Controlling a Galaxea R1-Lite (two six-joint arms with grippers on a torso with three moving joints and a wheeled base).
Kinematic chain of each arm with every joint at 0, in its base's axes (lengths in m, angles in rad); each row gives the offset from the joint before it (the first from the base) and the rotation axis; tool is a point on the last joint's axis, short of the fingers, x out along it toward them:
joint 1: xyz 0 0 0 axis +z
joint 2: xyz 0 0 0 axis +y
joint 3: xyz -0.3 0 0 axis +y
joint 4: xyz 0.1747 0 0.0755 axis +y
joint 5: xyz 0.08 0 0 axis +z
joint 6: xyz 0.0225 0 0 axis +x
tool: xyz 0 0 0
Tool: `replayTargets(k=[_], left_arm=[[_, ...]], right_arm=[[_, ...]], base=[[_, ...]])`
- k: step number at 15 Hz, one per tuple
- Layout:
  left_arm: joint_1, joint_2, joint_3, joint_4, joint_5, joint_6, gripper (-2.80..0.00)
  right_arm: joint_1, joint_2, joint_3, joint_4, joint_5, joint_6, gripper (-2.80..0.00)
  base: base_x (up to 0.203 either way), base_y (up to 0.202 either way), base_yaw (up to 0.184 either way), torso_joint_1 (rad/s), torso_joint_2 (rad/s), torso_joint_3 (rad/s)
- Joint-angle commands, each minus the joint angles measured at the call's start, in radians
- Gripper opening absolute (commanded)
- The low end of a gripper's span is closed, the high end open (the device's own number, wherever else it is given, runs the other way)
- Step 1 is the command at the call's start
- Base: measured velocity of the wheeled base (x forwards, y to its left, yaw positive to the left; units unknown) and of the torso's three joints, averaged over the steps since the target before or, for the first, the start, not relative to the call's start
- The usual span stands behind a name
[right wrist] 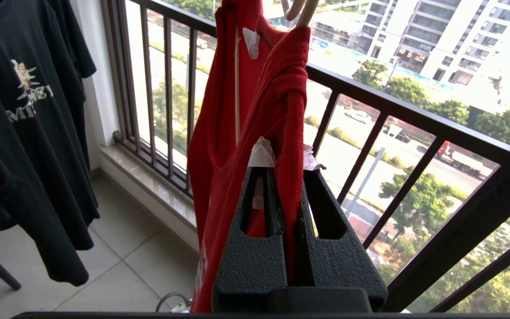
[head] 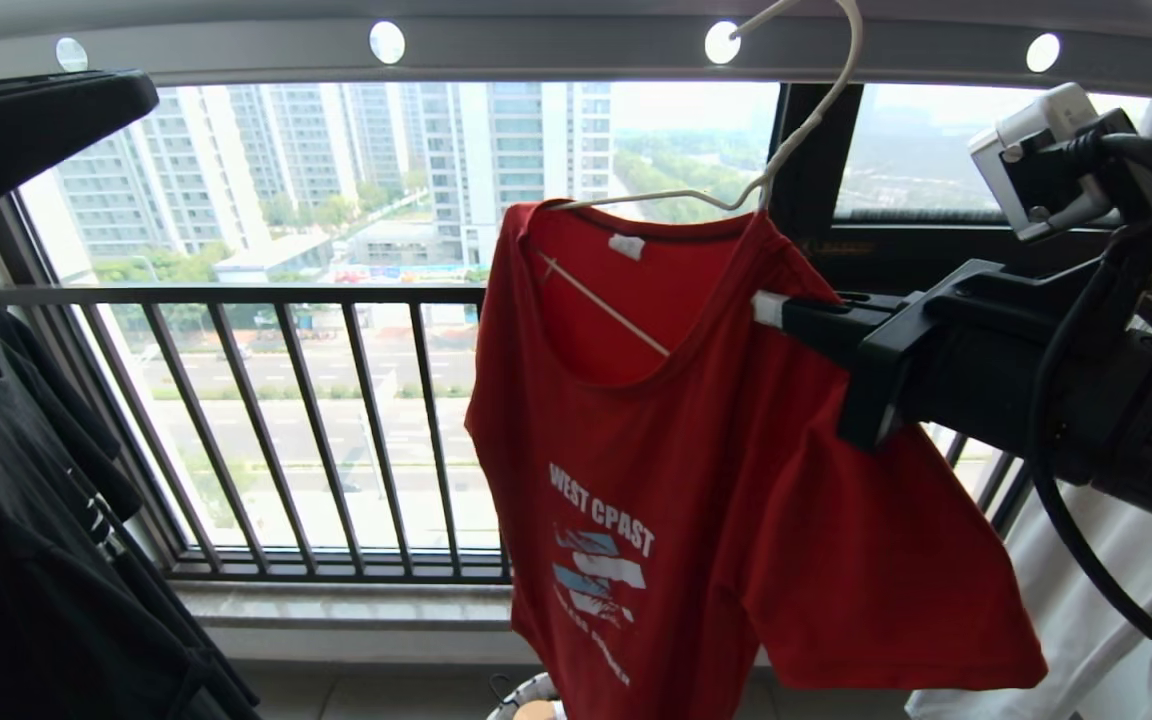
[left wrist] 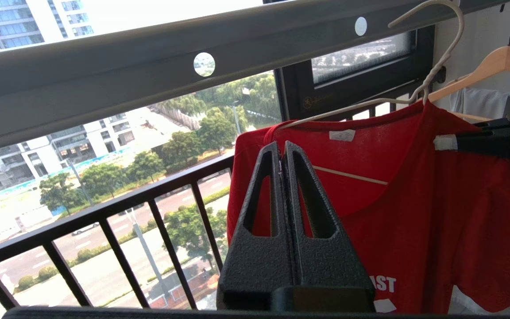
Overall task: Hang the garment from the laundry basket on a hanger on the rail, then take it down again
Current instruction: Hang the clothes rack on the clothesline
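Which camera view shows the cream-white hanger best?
The left wrist view: the hanger shows its hook in front of the rail and one arm. The head view cuts off the hook's top; the right wrist view shows only a bit above the garment.

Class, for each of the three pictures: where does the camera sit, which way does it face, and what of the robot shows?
Head view: on the head, facing the window; right pincer gripping the red T-shirt.
Left wrist view: behind the shut left pincer, looking up at the rail.
Right wrist view: behind the right pincer, clamped on the shirt's fabric.
All share the shirt and hanger.
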Motion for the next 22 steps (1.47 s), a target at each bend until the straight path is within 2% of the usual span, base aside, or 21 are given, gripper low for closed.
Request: replayTargets(k=[1,8,22], left_arm=[[-0.020,-0.005,0.004,-0.003,-0.001,0.004,-2.80],[-0.033,-0.005,0.008,-0.003,-0.001,0.014,-2.80],[-0.033,-0.033,0.008,-0.001,-0.001,0.015,-2.80]], right_arm=[[0.001,0.028,-0.005,-0.003,0.000,-0.001,-2.80],[-0.015,0.113,-0.035,-0.072,-0.031,-0.003,-2.80],[-0.056,0.169,-0.129,-0.071,-0.072,-0.012,-2.80]], base=[[0.000,0.000,0.000,0.000,0.00,0.000],[0.000,0.000,0.000,0.000,0.00,0.000],[0.000,0.000,0.000,0.000,0.00,0.000]])
